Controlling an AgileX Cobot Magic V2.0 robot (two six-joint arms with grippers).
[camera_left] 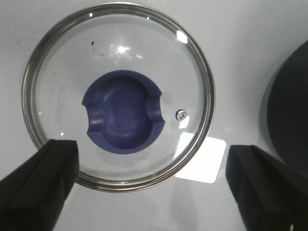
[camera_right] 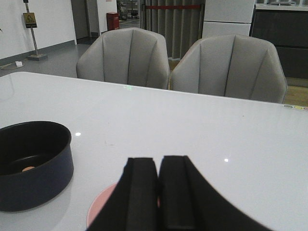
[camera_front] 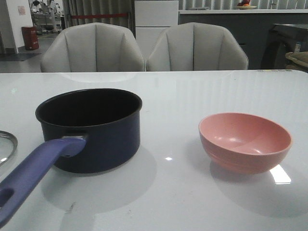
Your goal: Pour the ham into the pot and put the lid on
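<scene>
At the left edge of the white tabletop [camera_front: 173, 96] the glass lid [camera_front: 6, 147] lies flat, only a sliver of its metal rim showing in the front view; the left wrist view looks straight down on it, blue knob [camera_left: 124, 111] upward, a small vent rivet [camera_left: 181, 114] just beside the knob; faint lettering is etched into the glass near the rim, too pale to read. The left tool [camera_left: 154, 187] hangs above the lid with its two black fingers [camera_left: 36, 185] spread wide, one to each side of the lid's near edge, gripping nothing. Next along stands the dark navy pot [camera_front: 94, 130], upright and uncovered, its long purple-blue handle [camera_front: 33, 173] running toward the camera and to the left, the hole at its end nearest the viewer; one small orange-pink piece of ham [camera_right: 28, 169] rests on the black floor of the pot in the right wrist view. To the right, well apart from the pot, sits the pink bowl [camera_front: 245, 142], upright, with nothing visible inside. The right tool [camera_right: 158, 192] hovers just over that bowl's rim, its fingers nearly closed with a small gap between them. Two grey chairs [camera_front: 144, 48] stand behind the tabletop; a yellow sign [camera_right: 29, 19] on a stand beyond is illegible.
</scene>
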